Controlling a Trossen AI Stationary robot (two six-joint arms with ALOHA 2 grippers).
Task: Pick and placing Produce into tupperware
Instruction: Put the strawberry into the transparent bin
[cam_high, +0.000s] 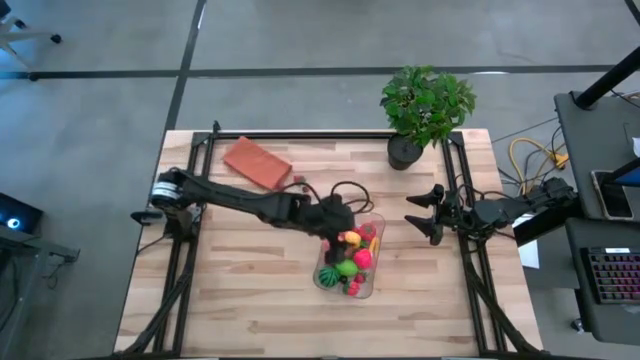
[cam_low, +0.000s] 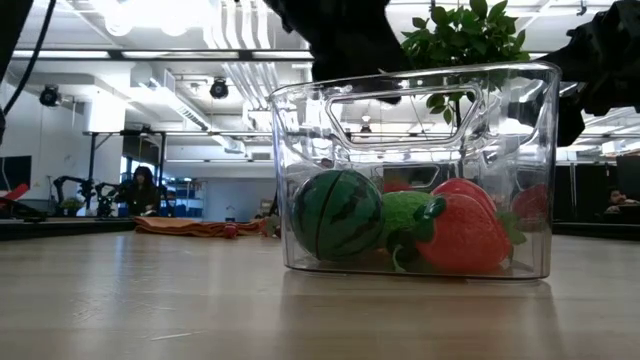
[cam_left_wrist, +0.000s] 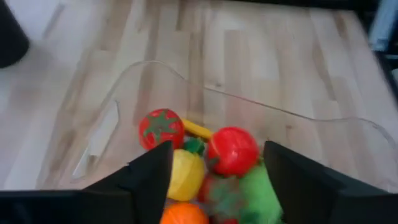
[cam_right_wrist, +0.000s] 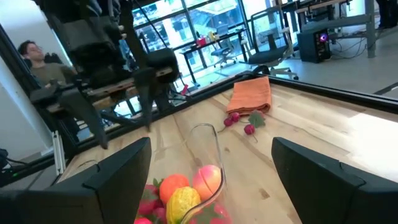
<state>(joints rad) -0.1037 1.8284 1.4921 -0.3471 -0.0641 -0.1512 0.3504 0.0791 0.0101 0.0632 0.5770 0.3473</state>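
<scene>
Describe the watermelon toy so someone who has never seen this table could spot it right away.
Find the clear tupperware on the wooden table, beneath the left gripper. In the low view, the watermelon sits at the tub's left end. It is the only dark green striped ball; its neighbours are a red strawberry and lighter green produce.

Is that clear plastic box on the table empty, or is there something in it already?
Partly filled. The tupperware holds toy produce: a watermelon, a strawberry, plus red, yellow and orange pieces.

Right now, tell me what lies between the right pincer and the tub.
Only bare wooden table lies between the right pincer and the tub, seen in the high view.
</scene>
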